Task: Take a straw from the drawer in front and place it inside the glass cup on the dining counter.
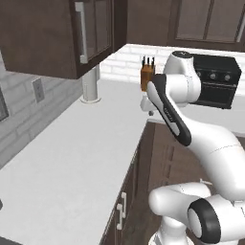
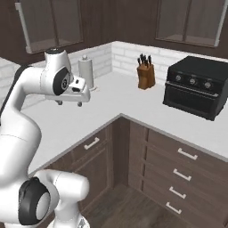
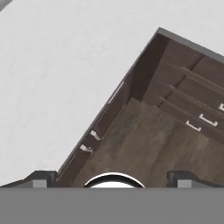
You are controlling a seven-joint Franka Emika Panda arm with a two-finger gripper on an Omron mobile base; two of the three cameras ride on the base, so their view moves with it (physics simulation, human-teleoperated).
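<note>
Above the corner worktop my end effector hangs wide open, holding nothing; drawer below is shut, straw not fetched, whole task remains.

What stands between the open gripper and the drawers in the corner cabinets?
Nothing visible does. The gripper hangs open above the white worktop near its inner corner, and the drawers sit shut below the worktop's edge, with only open air and bare wooden floor before their fronts.
</note>
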